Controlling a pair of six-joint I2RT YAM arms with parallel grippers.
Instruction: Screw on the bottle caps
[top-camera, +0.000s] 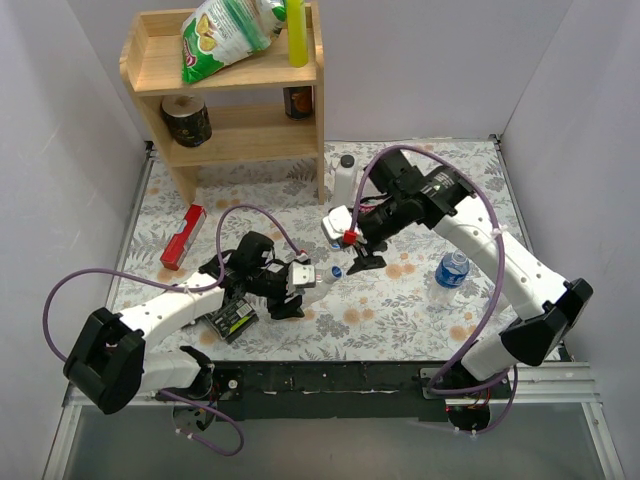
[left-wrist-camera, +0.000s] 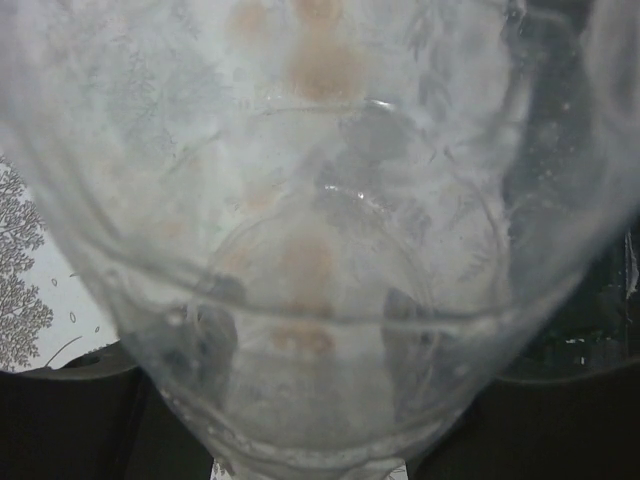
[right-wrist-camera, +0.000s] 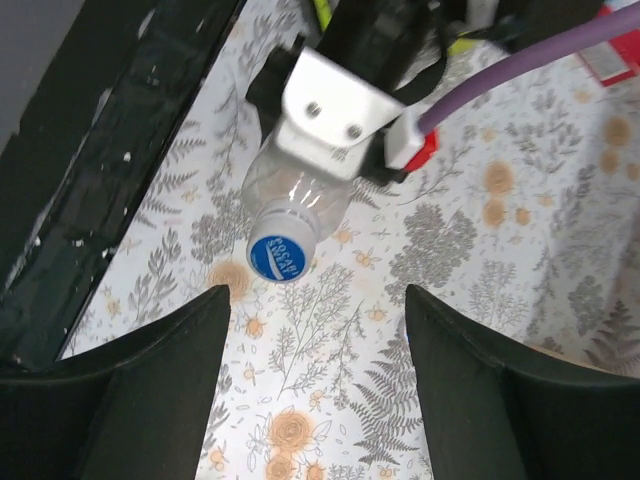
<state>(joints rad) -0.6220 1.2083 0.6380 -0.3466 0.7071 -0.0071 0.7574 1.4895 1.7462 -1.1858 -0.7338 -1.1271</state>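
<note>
Your left gripper (top-camera: 300, 278) clamps the bottle (right-wrist-camera: 296, 190) sideways, its blue cap (right-wrist-camera: 283, 250) pointing straight at your right gripper (right-wrist-camera: 315, 300), jaws spread wide.

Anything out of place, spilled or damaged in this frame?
No spill or damage shows. One oddity: the green snack bag lies askew on the top tier of the wooden shelf, hanging over its front edge. The clear bottle is held sideways in the left gripper, its blue cap on.
</note>
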